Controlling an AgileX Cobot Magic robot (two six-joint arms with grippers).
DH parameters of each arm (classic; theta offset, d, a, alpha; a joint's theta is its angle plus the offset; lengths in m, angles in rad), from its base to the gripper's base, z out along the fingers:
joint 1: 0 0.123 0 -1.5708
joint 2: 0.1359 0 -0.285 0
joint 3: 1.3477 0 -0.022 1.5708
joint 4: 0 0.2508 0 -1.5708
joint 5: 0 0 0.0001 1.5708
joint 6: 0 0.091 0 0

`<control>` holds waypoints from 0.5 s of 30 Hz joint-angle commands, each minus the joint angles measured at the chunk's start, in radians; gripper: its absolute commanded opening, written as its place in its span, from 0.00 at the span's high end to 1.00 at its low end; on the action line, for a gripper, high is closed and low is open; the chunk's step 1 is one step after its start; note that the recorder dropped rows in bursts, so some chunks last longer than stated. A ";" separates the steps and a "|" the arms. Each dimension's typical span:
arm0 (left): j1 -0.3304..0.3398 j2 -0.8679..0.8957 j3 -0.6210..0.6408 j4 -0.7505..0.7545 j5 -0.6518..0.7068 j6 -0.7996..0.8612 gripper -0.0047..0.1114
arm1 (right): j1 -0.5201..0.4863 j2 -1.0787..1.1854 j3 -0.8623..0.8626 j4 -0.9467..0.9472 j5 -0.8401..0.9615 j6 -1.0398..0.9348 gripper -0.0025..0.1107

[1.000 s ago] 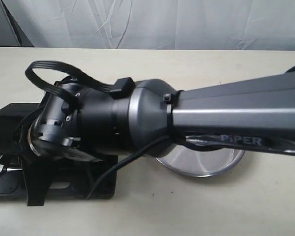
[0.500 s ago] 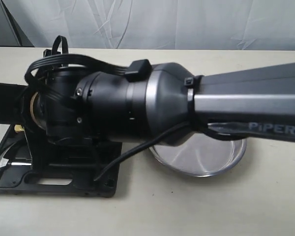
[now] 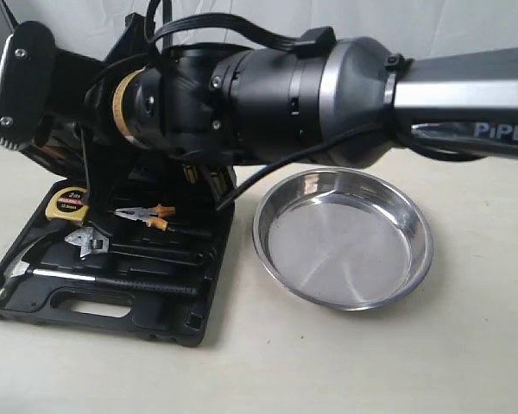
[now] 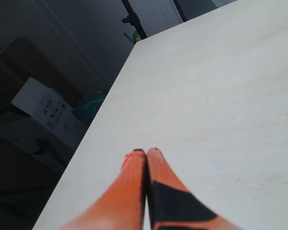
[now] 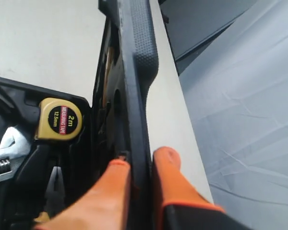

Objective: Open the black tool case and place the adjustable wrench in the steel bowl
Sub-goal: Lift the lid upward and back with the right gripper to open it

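Right wrist view is showing the right hand point(image 5: 140, 160) clamping the edge of the lid point(image 5: 134, 72), one orange finger point(image 5: 116, 184) on the inside face and the other on the outside, so the lid is standing roughly upright over the black tool case point(image 3: 155, 312). I'm reading this as the tail end of the opening step: the tray is exposed, but the hand is gripping the lid, not a tool. The adjustable wrench point(image 3: 86, 241) is lying in its slot toward the left of the tray, silver head showing, just below the yellow tape measure point(image 3: 69, 201) and just above the longer hammer point(image 3: 69, 274), w/ the orange-handled pliers point(image 3: 142, 213) beside it to the right. The steel bowl point(image 3: 345, 250) is sitting on the worktop point(image 3: 414, 362) just right of the case, nothing in it. The left hand point(image 4: 146, 153) is hanging over bare worktop w/ fingers pressed together, holding nothing. Next move, as I'm judging it: get the lid far enough back that it's resting by itself, let go, then bring a hand down onto the wrench's black handle. That's calling for care, since the slot looks snug and the hammer and tape are crowding it. Can't tell from these views whether the lid stays put w/o support.
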 commanded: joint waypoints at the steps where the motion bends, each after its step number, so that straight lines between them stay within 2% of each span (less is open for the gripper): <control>1: -0.006 0.005 -0.002 -0.001 -0.013 -0.006 0.96 | -0.068 -0.012 -0.003 -0.005 -0.030 0.013 0.99; 15: -0.006 0.005 -0.002 -0.001 -0.020 -0.004 0.96 | -0.162 -0.010 -0.003 0.003 -0.160 0.013 0.99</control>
